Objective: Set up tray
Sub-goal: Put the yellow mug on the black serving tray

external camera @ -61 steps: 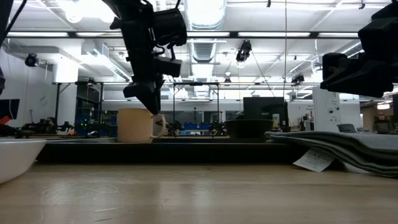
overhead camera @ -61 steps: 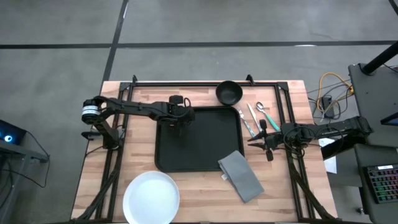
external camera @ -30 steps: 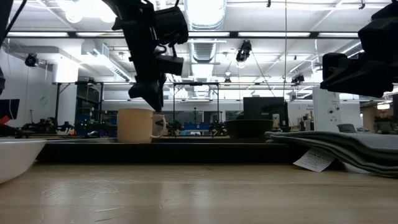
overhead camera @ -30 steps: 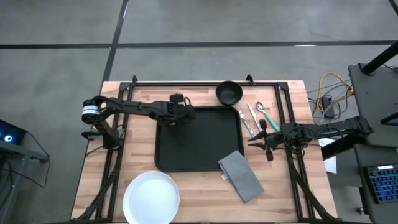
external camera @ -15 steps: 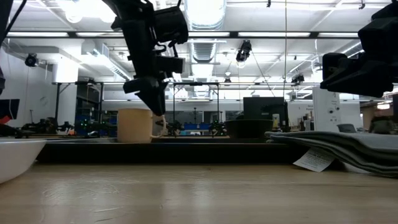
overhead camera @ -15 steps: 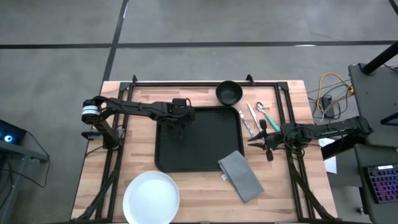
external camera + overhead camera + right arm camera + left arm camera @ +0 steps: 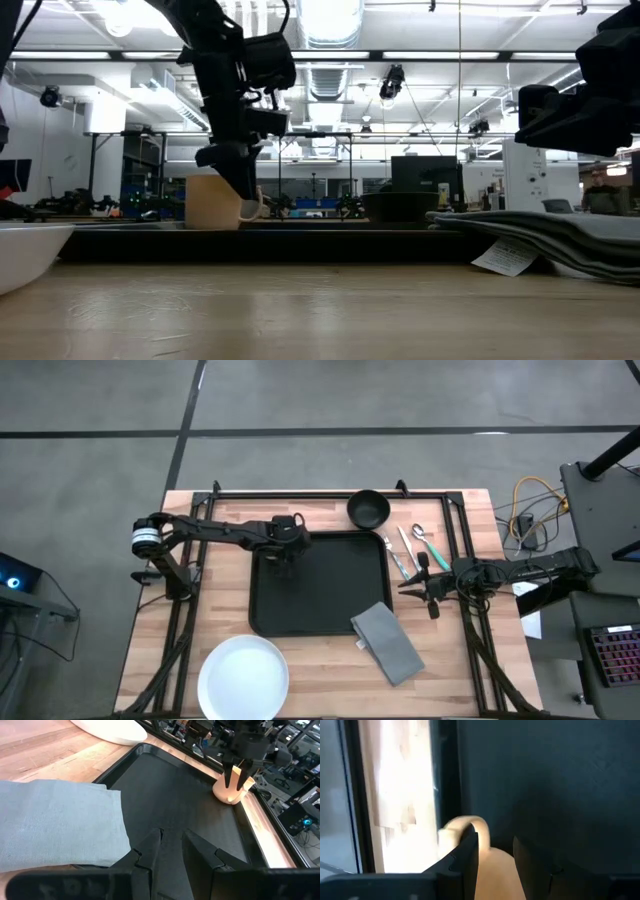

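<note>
A large black tray lies mid-table. A tan mug stands upright on the tray's far left corner. My left gripper reaches down over it and hides it in the high view. It is part open at the mug next to the handle. My right gripper waits beyond the tray's right rim, above the table and touching nothing. Its fingers are open by a narrow gap. My left gripper comes at the mug from above, fingers pointing down. In the left wrist view a strip of the tan mug sits between the two fingers, right beside the handle. Whether one finger is inside the cup is hidden. The mug stands upright on the tray.
A grey folded napkin overlaps the tray's near right corner. A white plate sits by the table's near edge, left of the napkin. A small black bowl is beyond the tray's far rim. Cutlery lies right of the tray.
My left gripper rose a little off the mug, then came down on it again beside the handle, ending slightly lower. The mug has shifted a touch to the left on the tray. The right arm has kept still.
</note>
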Robot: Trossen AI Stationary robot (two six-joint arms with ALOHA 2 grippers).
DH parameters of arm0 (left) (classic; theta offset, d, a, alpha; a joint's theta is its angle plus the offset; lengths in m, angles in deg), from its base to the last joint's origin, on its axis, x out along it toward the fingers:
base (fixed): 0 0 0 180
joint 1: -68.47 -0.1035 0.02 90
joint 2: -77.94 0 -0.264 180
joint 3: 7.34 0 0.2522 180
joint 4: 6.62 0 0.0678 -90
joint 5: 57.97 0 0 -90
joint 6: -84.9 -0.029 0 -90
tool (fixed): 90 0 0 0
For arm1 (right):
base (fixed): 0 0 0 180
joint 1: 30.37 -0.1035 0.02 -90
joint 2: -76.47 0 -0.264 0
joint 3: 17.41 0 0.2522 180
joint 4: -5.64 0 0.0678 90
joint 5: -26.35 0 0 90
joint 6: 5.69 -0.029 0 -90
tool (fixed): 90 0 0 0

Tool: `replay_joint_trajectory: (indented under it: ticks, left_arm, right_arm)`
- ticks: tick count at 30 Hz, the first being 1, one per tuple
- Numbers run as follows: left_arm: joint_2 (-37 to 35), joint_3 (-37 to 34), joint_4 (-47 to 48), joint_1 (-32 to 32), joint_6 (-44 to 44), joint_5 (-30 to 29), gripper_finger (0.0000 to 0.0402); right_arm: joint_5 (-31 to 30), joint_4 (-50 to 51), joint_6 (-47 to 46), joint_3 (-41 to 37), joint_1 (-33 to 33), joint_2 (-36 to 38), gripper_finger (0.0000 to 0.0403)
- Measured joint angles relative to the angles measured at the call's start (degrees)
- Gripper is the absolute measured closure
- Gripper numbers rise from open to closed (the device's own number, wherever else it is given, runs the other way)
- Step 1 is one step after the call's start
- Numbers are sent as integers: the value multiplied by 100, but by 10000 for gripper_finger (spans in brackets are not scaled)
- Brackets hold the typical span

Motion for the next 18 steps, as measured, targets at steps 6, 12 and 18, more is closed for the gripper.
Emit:
replay_joint_trajectory:
  ticks: [6, 12, 18]
  left_arm:
    - [0, -8, -140, -22, 0, -233, 297]
    - [0, -8, -138, -76, 3, -473, 297]
    - [0, -8, -138, -158, 100, -491, 297]
  right_arm:
    - [2, 0, 2, 1, 0, 0, 335]
    - [0, 0, -1, 0, 0, 0, 335]
    - [2, -2, -2, 0, 0, 0, 335]
